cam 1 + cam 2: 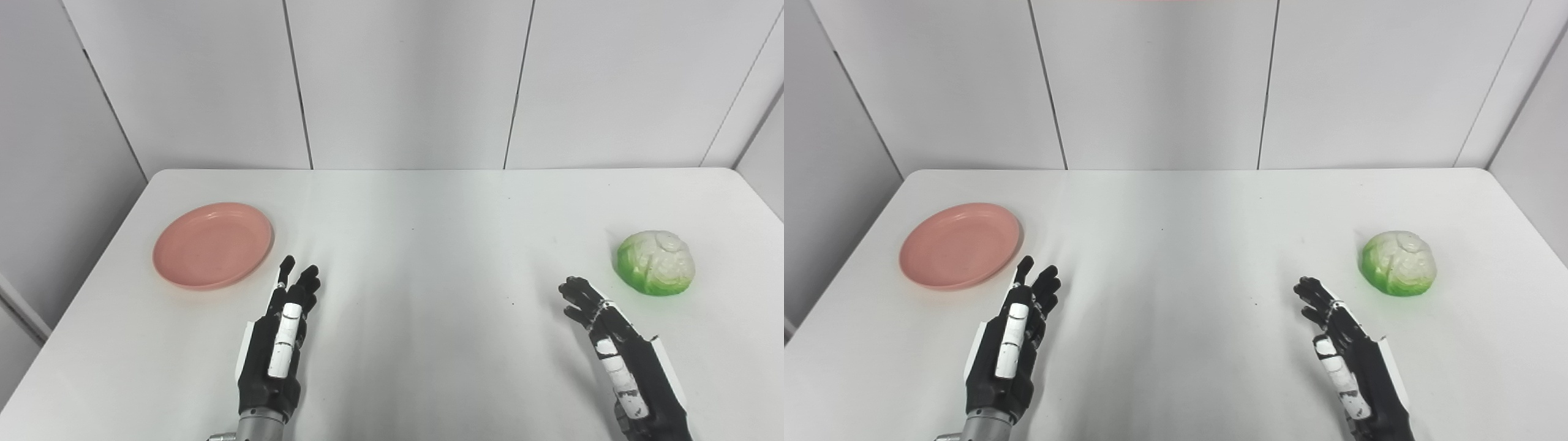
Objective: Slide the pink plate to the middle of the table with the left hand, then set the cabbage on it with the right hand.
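A round pink plate (212, 245) lies empty on the left part of the white table (416, 245). A green and white cabbage (655, 263) sits far to the right. My left hand (282, 334) is open near the front edge, fingers stretched forward, just right of and nearer than the plate, not touching it. At the front right my right hand (606, 334) is open too, its fingertips a short way left of and nearer than the cabbage, apart from it. Neither hand holds anything.
White wall panels (404, 79) stand right behind the table's far edge. The table's left and right edges drop off beside the plate and the cabbage.
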Available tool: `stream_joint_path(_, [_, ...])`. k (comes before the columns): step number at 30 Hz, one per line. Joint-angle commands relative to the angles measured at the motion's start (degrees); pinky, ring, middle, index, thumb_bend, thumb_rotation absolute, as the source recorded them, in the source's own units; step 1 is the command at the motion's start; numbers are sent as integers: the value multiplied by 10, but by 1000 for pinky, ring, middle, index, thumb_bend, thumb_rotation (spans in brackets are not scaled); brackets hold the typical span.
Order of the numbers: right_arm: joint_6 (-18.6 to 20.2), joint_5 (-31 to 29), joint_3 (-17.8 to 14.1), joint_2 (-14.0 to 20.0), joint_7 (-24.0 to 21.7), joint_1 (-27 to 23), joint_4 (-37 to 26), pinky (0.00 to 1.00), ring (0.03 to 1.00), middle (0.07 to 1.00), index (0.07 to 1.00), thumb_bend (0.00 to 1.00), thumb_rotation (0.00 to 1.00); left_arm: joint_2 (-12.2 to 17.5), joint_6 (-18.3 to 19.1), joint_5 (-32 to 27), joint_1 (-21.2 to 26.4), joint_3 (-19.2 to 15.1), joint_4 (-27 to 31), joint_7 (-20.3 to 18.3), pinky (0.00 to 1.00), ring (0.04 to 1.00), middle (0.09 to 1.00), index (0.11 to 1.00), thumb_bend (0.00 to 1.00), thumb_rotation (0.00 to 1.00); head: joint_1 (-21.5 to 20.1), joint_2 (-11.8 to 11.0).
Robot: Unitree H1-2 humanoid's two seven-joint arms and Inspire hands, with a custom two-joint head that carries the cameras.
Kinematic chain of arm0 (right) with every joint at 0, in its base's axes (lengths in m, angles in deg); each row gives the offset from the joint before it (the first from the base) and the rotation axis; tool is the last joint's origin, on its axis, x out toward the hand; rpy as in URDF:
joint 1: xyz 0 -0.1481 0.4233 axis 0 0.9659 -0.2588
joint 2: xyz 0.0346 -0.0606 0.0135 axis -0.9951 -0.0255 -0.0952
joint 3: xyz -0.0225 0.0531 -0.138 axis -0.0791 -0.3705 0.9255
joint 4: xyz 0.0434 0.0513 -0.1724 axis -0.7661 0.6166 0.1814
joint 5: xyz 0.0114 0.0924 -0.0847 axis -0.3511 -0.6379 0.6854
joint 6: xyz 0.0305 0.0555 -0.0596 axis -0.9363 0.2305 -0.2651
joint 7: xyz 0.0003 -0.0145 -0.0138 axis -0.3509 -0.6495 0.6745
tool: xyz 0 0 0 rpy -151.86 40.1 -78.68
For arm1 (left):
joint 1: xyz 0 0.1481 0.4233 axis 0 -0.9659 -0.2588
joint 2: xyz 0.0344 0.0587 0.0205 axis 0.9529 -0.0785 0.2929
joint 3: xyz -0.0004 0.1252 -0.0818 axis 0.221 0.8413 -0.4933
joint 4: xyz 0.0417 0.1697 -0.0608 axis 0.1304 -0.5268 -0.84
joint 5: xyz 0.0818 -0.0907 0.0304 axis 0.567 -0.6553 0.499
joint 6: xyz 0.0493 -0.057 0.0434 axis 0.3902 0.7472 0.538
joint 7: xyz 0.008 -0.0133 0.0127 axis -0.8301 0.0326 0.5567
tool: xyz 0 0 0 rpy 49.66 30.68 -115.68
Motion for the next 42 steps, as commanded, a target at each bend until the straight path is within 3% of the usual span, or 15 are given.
stream_joint_path(1, [-9, -2, 2, 12, -1, 1, -15, 876, 885, 841, 832, 649, 903, -27, -3, 2, -46, -3, 10, 5, 972, 932, 910, 970, 713, 810, 0, 0])
stream_joint_path(20, [-8, 0, 3, 13, -2, 1, -17, 840, 865, 823, 822, 683, 914, -28, 3, -2, -48, -3, 14, 4, 969, 936, 913, 967, 719, 803, 0, 2])
stream_joint_path(26, [-18, 1, 1, 17, -4, 1, -6, 838, 863, 827, 831, 683, 923, -29, -4, 3, -47, 1, 3, 3, 963, 933, 914, 968, 719, 801, 24, -13])
stream_joint_path(31, [-32, -10, -7, 23, -8, 1, 15, 845, 866, 832, 836, 690, 924, -34, -27, 12, -47, 9, -22, 4, 955, 923, 908, 965, 710, 791, 52, -43])
stream_joint_path(38, [-103, -29, -12, 37, -18, -5, 93, 820, 835, 811, 821, 663, 886, -41, -79, 26, -43, 20, -80, 2, 983, 948, 916, 973, 615, 824, 79, -108])
stream_joint_path(42, [-135, -39, -11, 45, -20, -11, 132, 810, 831, 812, 817, 674, 873, -41, -109, 33, -39, 26, -110, -1, 999, 965, 935, 991, 535, 844, 90, -134])
